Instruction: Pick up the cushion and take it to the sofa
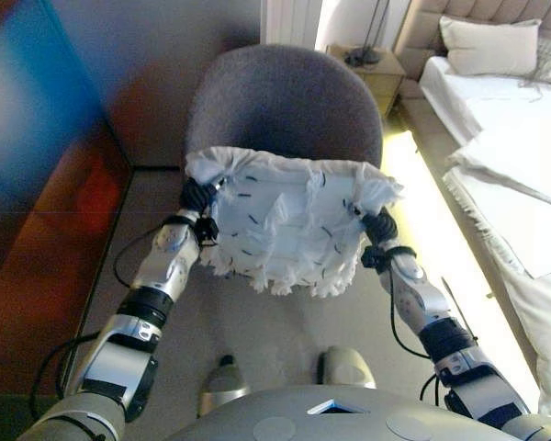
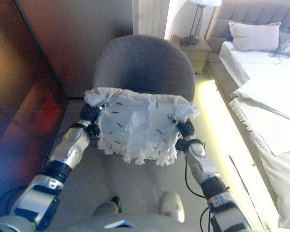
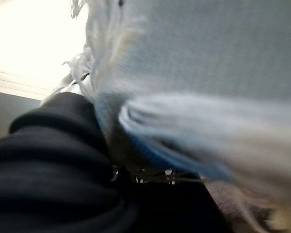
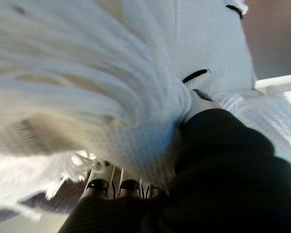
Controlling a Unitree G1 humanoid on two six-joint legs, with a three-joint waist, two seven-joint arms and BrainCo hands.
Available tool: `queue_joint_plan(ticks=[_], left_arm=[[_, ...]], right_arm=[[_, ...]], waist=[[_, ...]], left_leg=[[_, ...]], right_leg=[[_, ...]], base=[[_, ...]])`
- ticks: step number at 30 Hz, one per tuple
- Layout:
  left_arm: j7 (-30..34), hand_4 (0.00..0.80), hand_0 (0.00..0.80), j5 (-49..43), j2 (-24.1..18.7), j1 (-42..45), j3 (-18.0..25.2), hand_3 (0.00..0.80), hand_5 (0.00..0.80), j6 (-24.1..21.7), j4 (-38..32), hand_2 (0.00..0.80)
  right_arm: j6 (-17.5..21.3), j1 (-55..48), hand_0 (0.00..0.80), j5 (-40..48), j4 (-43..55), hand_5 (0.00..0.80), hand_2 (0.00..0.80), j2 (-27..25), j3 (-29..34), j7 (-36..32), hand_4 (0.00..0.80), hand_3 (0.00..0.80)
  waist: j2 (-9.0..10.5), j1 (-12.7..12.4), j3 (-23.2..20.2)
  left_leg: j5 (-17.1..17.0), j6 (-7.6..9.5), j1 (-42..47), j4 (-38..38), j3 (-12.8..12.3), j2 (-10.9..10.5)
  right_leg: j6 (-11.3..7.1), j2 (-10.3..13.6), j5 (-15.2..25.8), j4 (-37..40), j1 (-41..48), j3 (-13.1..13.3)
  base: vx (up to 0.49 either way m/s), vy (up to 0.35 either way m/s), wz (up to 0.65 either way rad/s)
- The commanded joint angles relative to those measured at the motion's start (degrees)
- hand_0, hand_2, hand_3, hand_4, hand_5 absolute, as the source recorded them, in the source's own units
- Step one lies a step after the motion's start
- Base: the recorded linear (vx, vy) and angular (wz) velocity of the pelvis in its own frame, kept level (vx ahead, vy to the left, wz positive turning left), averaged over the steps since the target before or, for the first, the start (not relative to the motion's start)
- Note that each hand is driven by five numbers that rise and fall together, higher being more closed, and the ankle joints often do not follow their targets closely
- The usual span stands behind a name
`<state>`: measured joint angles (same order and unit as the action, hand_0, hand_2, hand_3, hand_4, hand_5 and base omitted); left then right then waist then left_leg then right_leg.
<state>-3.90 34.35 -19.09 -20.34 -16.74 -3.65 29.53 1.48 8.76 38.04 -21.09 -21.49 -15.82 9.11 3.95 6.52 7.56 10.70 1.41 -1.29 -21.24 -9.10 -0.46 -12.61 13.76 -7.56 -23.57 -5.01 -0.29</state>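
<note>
A round-backed grey upholstered chair (image 1: 285, 106) stands on the beige floor (image 1: 257, 322). A reddish-brown wooden wall panel (image 1: 46, 230) runs along the left. On the right are a white-sheeted bed (image 1: 505, 138) with a pale pillow (image 1: 489, 46), a small wooden bedside table (image 1: 372, 73) and a bright strip of light on the floor.

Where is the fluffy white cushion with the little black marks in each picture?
Left eye view: the white fringed fabric cushion sits mid-picture, between both hands, before the grey rounded upholstered chair.
Right eye view: the cushion is again central, slightly further left.
Left wrist view: it fills the upper right, very close.
Right wrist view: it covers the upper left.
Shared landmark: the grey chair behind the cushion in both eye views.
</note>
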Motion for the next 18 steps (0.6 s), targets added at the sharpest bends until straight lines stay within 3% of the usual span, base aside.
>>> queue_joint_plan(ticks=[1, 5, 7, 8, 9, 12, 13, 14, 16, 18], left_arm=[[1.9, 0.8, 0.8, -1.7, -1.3, -5.0, -0.9, 0.8, 0.8, -4.2, -4.7, 0.8], [3.6, 0.8, 0.8, -2.4, -1.3, -2.1, 1.5, 0.8, 0.8, -3.6, -6.0, 0.8], [3.3, 0.8, 0.8, -2.7, -1.1, -0.7, 2.9, 0.8, 0.8, -3.3, -7.2, 0.8], [2.7, 0.8, 0.8, -2.9, -0.8, 0.6, 3.7, 0.8, 0.8, -3.4, -8.4, 0.8], [2.2, 0.8, 0.8, -3.5, -0.5, 1.6, 4.2, 0.8, 0.8, -3.5, -9.3, 0.8], [1.9, 0.8, 0.8, -1.7, -0.8, 4.1, 6.1, 0.8, 0.8, -3.7, -11.0, 0.8], [1.5, 0.8, 0.8, -2.1, -0.9, 4.3, 6.4, 0.8, 0.8, -4.0, -11.2, 0.8], [0.6, 0.8, 0.8, -1.9, -1.3, 4.2, 6.5, 0.8, 0.8, -3.9, -11.6, 0.8], [-0.1, 0.8, 0.8, -0.3, -1.6, 4.0, 7.4, 0.8, 0.8, -3.1, -12.1, 0.8], [0.0, 0.8, 0.8, -0.8, -1.0, 4.2, 7.9, 0.8, 0.8, -2.7, -12.2, 0.8]], right_arm=[[2.5, 3.8, 0.8, 4.0, 3.2, 0.8, 0.8, -0.6, 3.7, -1.8, 0.8, 0.8], [1.5, 2.1, 0.8, 3.3, 2.8, 0.8, 0.8, -0.7, 4.5, -4.5, 0.8, 0.8], [1.2, 1.7, 0.8, 2.2, 2.0, 0.8, 0.8, -0.5, 4.6, -6.9, 0.8, 0.8], [1.0, 1.7, 0.8, 1.5, 2.0, 0.8, 0.8, -0.3, 4.4, -8.1, 0.8, 0.8], [0.7, 1.5, 0.8, 1.0, 2.3, 0.8, 0.8, -0.1, 4.1, -8.7, 0.8, 0.8], [-1.1, 1.2, 0.8, 0.4, 4.2, 0.8, 0.8, 0.1, 3.1, -8.0, 0.8, 0.8], [-1.3, 1.4, 0.8, 0.6, 4.5, 0.8, 0.8, -0.2, 2.7, -8.5, 0.8, 0.8], [-1.6, 1.6, 0.8, 0.6, 5.1, 0.8, 0.8, -0.8, 2.3, -9.1, 0.8, 0.8], [-1.2, 1.6, 0.8, 0.8, 4.8, 0.8, 0.8, -1.8, 1.9, -10.5, 0.8, 0.8], [-0.1, 2.1, 0.8, 1.9, 3.8, 0.8, 0.8, -2.2, 1.3, -11.3, 0.8, 0.8]], waist=[[1.63, 2.3, -2.7], [2.2, 2.0, -3.0], [1.69, 1.4, -3.7], [1.28, 1.1, -4.3], [0.57, 1.1, -4.8], [-1.2, 2.2, -7.1], [-1.14, 2.3, -7.3], [-0.54, 2.1, -7.3], [0.55, 1.1, -6.7], [1.12, 0.2, -5.9]], left_leg=[[2.0, 1.38, 12.7, 13.9, 2.1, -3.2], [5.3, 2.22, 16.0, 13.1, 1.4, -4.3], [7.2, 2.68, 16.9, 11.9, -0.3, -3.8], [6.2, 2.04, 17.5, 10.5, -2.5, -2.9], [5.0, 1.07, 18.2, 9.4, -3.6, -1.8], [-7.4, -4.69, 18.2, 0.2, -6.4, 3.4], [-11.1, -6.6, 16.4, -5.6, -6.8, 5.3], [-13.2, -7.48, 12.7, -14.1, -6.7, 6.8], [-13.9, -8.06, 5.4, -24.7, -6.1, 9.0], [-13.3, -7.57, 1.4, -25.8, -5.0, 11.1]], right_leg=[[-0.49, -6.1, 22.5, 24.5, -11.0, -0.3], [0.28, -6.4, 23.0, 21.6, -12.8, -5.0], [0.42, -5.7, 20.5, 19.3, -10.4, -8.4], [1.22, -5.6, 18.7, 18.4, -8.6, -11.4], [1.9, -6.3, 17.3, 18.3, -7.4, -12.5], [5.9, -9.4, 13.1, 17.1, -4.4, -11.2], [7.27, -10.1, 11.9, 17.2, -3.0, -10.2], [8.8, -10.5, 10.0, 16.6, -1.3, -9.1], [10.64, -10.3, 8.1, 16.2, 1.9, -8.4], [11.5, -10.2, 7.1, 16.1, 4.1, -8.0]], base=[[0.456, -0.064, -0.28], [0.485, -0.081, 0.22], [0.536, -0.091, -0.55], [0.473, -0.141, -0.76], [0.599, -0.202, -0.67], [0.455, -0.231, -0.44], [0.43, -0.317, -0.09], [0.422, -0.337, -0.06], [0.332, -0.259, -0.12], [0.26, -0.105, -0.48]])
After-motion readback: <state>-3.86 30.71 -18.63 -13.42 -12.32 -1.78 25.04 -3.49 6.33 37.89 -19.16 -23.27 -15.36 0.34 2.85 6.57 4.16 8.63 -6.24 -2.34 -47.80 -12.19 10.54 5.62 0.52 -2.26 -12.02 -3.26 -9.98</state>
